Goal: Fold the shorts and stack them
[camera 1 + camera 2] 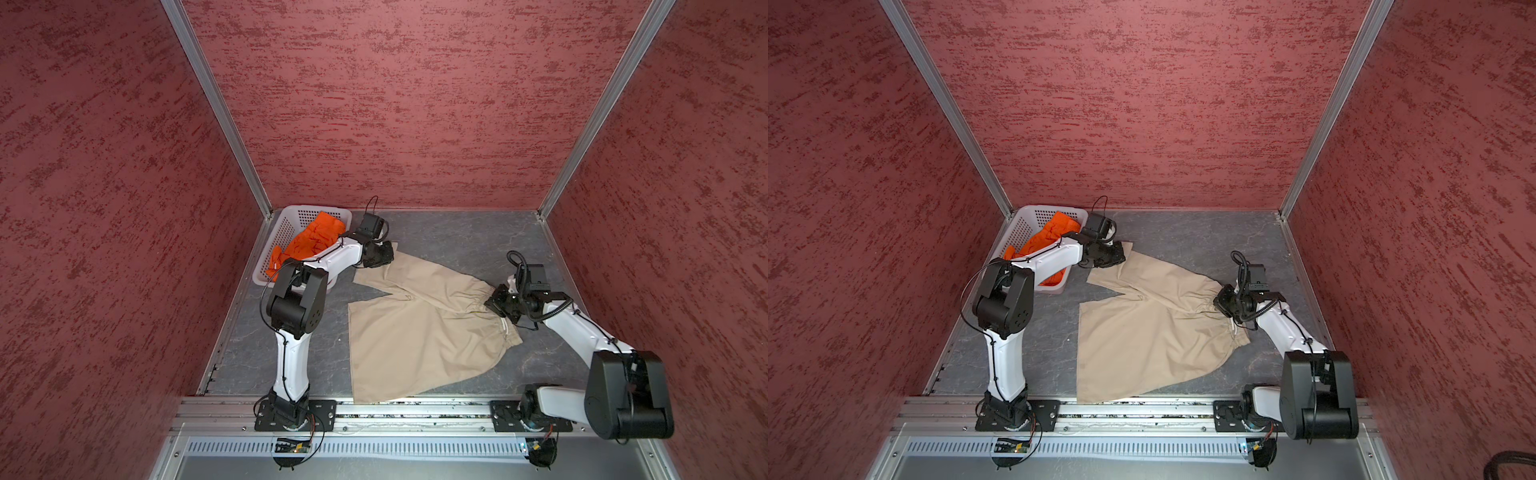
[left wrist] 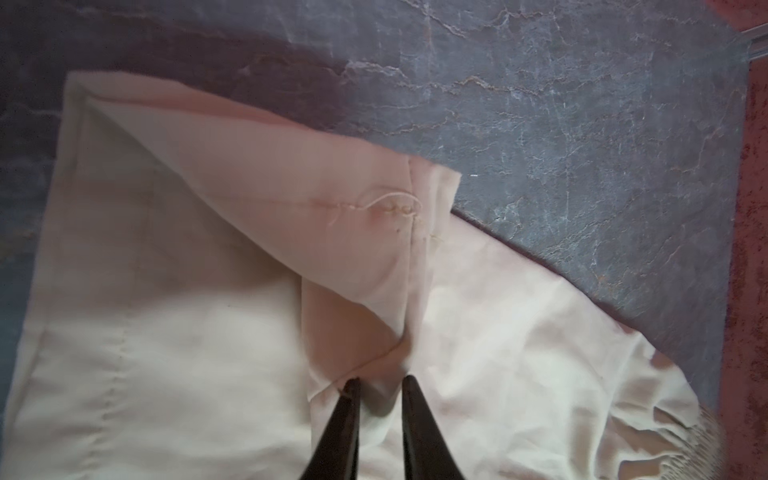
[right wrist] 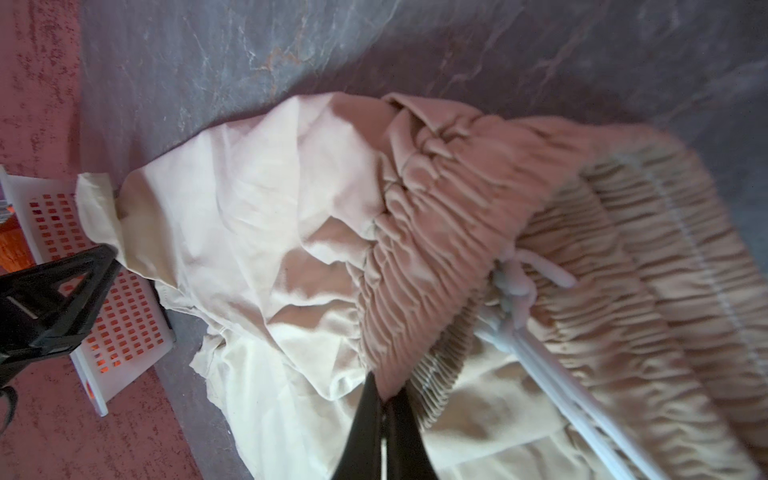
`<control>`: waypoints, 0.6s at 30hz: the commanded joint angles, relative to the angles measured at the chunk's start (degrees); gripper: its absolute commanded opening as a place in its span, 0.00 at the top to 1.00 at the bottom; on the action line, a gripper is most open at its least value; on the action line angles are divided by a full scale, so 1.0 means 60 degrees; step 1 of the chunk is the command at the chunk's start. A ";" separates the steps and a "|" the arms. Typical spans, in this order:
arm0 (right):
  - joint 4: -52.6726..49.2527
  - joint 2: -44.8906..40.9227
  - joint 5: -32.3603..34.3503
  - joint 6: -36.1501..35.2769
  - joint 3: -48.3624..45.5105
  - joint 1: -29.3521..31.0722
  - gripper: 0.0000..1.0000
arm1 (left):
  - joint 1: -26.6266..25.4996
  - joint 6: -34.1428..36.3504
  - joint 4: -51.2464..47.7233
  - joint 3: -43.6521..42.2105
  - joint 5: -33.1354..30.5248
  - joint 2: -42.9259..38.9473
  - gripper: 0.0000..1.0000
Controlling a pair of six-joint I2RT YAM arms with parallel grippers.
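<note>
grey table (image 1: 457, 235) bears beige shorts (image 1: 415, 332) gripped by right tool, left tool (image 2: 378, 384) closing on them.

orange shorts (image 1: 318, 239): partly hidden behind basket (image 1: 286, 224) wall and left arm (image 1: 336, 257), both top views | beige shorts (image 2: 166, 332): run past the left wrist view's edges; far hem corner under that arm's wrist from above | waistband (image 3: 623, 257): smeared, right wrist view | drawstring (image 3: 515, 286): ends cut off there
</note>
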 commanded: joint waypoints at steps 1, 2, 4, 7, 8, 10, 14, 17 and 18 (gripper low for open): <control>0.0253 -0.0360 -0.0263 -0.0001 0.0601 -0.0148 1.00 | 0.0164 0.0063 -0.0030 0.0268 -0.0189 0.0142 0.87; 0.0287 -0.0419 -0.0348 0.0049 0.0728 -0.0191 1.00 | 0.0218 0.0073 -0.0049 0.0330 -0.0164 0.0142 0.90; 0.0455 -0.0458 -0.0590 0.0137 0.0964 -0.0304 1.00 | 0.0317 0.0061 -0.0020 0.0434 -0.0124 0.0115 0.94; 0.0761 -0.0374 -0.0937 0.0297 0.1330 -0.0497 1.00 | 0.0511 0.0000 0.0180 0.0608 0.0052 0.0079 0.97; 0.0952 -0.0299 -0.1078 0.0371 0.1462 -0.0600 1.00 | 0.0585 -0.0043 0.0268 0.0671 0.0124 0.0069 0.97; 0.1372 -0.0055 -0.1331 0.0557 0.1651 -0.0816 1.00 | 0.0733 -0.0167 0.0487 0.0787 0.0295 0.0084 0.99; 0.2486 0.0689 -0.1842 0.1204 0.1990 -0.1390 1.00 | 0.1051 -0.0423 0.0916 0.1170 0.0643 0.0301 0.99; 0.3441 0.1506 -0.2204 0.1698 0.2294 -0.1784 1.00 | 0.1290 -0.0677 0.1373 0.1592 0.1053 0.0652 0.99; 0.3696 0.1953 -0.2305 0.1806 0.2462 -0.1890 1.00 | 0.1357 -0.0821 0.1646 0.1716 0.1214 0.0805 0.98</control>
